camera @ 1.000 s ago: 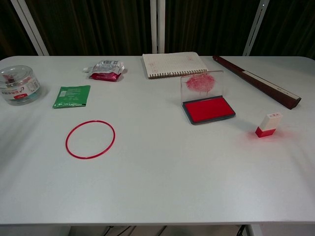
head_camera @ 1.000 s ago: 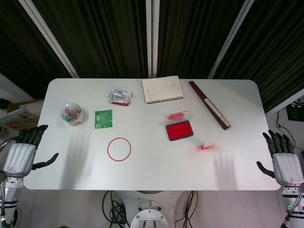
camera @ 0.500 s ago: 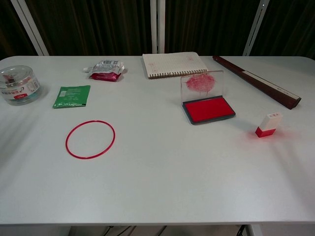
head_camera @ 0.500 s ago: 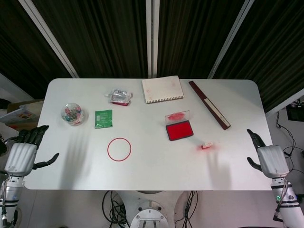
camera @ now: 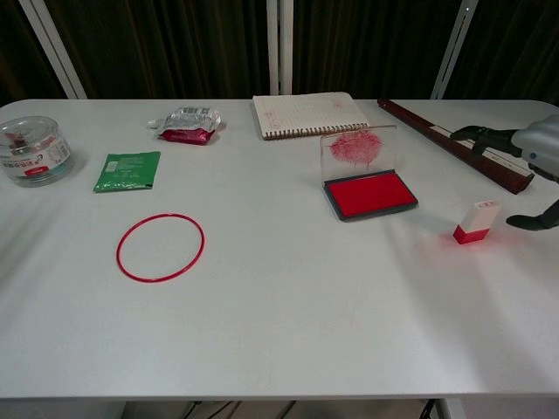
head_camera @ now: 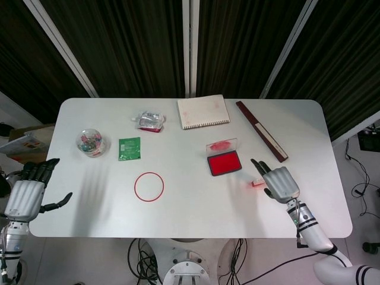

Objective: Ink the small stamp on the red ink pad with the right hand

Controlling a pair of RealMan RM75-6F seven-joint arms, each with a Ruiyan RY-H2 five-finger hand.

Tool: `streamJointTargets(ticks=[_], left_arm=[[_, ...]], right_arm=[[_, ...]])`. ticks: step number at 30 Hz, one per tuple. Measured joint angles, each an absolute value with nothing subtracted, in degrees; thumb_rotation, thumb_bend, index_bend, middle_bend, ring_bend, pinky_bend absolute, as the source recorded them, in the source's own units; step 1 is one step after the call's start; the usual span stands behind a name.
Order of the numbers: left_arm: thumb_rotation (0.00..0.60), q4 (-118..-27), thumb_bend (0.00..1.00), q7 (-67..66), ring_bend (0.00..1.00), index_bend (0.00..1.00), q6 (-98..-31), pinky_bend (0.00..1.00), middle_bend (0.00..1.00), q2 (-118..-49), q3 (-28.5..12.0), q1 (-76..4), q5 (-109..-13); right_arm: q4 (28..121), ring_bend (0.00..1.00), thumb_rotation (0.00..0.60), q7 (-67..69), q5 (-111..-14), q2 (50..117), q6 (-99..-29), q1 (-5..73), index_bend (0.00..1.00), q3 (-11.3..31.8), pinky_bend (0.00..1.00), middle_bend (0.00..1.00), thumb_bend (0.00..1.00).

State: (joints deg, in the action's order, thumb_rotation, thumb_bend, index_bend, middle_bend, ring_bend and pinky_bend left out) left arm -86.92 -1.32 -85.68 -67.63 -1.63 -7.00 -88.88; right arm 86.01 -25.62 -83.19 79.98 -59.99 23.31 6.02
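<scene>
Near the right edge of the white rectangular table point(head_camera: 178, 202), the small white stamp with a red base point(camera: 477, 222) stands untouched, just to the right of the open red ink pad in its dark tray point(camera: 370, 193), whose clear lid stands up behind it. Poised beside the stamp, the right hand point(head_camera: 279, 183) has its fingers spread and grips nothing, so the pickup, the move to the pad and the inking all appear left to do. Off the near left corner, the left hand point(head_camera: 27, 193) hangs spread and empty. Elsewhere on the surface lie a red ring point(head_camera: 148, 186), a green packet point(head_camera: 129, 148) and a spiral notebook point(head_camera: 203, 111); dark curtains close off the room behind.
</scene>
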Motion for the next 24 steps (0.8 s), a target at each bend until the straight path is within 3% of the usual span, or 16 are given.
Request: streamJointTargets(ticks=[15,24], left_arm=[[0.244,-85.6,0.2,0.06,0.13,0.06,-85.61,0.2,0.12,-67.83,-1.41,-6.8,-88.82],[0.243,-85.4,0.2,0.14,0.13,0.06,-85.6,0.2,0.12,-67.81,-1.37,-6.71,-88.71]], right_arm=[[80.1,0.9,0.6,-25.98,-80.35,85.03,-60.32,24.43,0.32,4.78,1.0,0.27,0.16],[76.11,0.9,0.6,-23.98,-81.28,88.03,-62.56,24.67,0.42,4.42,1.0,0.38,0.18]])
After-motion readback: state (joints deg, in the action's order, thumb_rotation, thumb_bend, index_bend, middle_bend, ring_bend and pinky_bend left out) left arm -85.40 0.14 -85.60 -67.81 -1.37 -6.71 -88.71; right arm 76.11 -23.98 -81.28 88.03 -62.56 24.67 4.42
